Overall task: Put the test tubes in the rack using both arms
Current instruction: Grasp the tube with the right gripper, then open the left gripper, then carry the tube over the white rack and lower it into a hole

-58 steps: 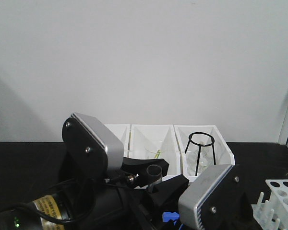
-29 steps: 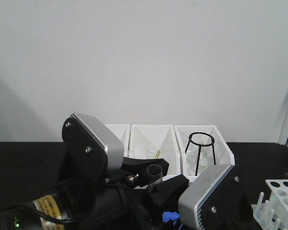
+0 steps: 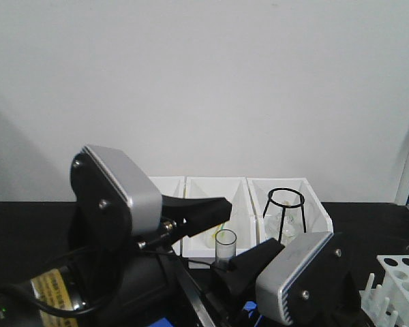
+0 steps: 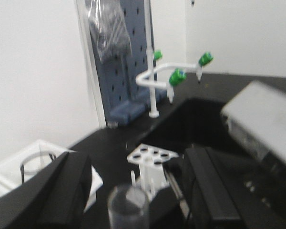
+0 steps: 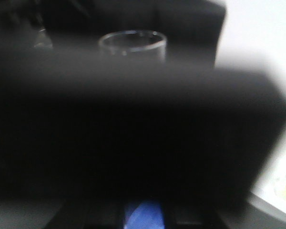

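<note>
One clear test tube point(image 3: 225, 246) stands upright between the two arms, open rim up. It sits between the fingers of my left gripper. The housing of my left gripper point(image 3: 215, 205) hangs just above and left of the tube. In the left wrist view this gripper point(image 4: 136, 158) is open, its black fingers point(image 4: 66, 191) wide apart, with the blurred tube rim point(image 4: 128, 202) low between them. The white rack point(image 3: 402, 276) stands at the lower right, holes up, and shows as the rack point(image 4: 152, 155) beyond the fingers. The right wrist view is mostly dark, showing the tube rim point(image 5: 132, 42), a blue object at the bottom and a bright white area at the right.
Three white bins point(image 3: 215, 197) line the back wall. The right one holds a black wire stand point(image 3: 286, 204) and glassware. In the left wrist view, a white tap with green handles point(image 4: 174, 76) and a blue pegboard point(image 4: 119, 71) stand behind the rack, on the black tabletop point(image 4: 119, 143).
My left arm has lifted and swung up and left, and its gripper has opened around the test tube. The tube now stands between its open fingers, and the right gripper has barely moved.
</note>
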Tool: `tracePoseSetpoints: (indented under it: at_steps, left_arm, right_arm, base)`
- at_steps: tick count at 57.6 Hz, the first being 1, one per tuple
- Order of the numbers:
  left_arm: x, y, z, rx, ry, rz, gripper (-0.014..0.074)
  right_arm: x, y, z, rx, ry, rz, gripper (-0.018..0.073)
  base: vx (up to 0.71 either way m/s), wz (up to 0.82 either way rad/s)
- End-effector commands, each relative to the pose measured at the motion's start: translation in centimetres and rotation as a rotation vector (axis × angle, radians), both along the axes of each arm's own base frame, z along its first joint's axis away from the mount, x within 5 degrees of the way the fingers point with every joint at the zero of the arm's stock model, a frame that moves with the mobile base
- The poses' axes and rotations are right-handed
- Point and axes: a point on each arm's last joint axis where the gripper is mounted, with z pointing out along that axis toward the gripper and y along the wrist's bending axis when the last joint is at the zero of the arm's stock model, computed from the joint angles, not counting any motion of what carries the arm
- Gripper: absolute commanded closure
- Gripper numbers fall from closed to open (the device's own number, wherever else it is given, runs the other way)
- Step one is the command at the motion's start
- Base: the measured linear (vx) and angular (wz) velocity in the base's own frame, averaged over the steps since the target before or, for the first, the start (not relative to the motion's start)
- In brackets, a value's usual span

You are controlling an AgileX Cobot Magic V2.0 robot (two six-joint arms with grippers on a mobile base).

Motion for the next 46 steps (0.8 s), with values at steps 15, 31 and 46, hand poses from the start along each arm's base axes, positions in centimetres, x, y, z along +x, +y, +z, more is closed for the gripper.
tracePoseSetpoints:
  at_steps: [15, 31, 46]
  left_arm:
    - [-2.1, 2.8, 8.2, -0.182, -0.256, 0.007, 0.0080]
    - [-1.8, 4.6, 7.6, -0.039, -0.195, 0.072, 0.0121]
    - [-1.3, 5.0, 6.4, 0.062, -0.099, 0.100, 0.0194]
  right_arm:
    - [0.0, -0.1, 2.4, 0.094, -0.098, -0.008, 0.0566]
    - [2.7, -3.3, 2.6, 0.153, -0.089, -0.207, 0.0566]
    - [6.6, -11.6, 2.9, 0.168, -0.128, -0.581, 0.0566]
  base:
    - [0.00, 0.00]
    - [0.00, 0.00]
    - [0.00, 0.00]
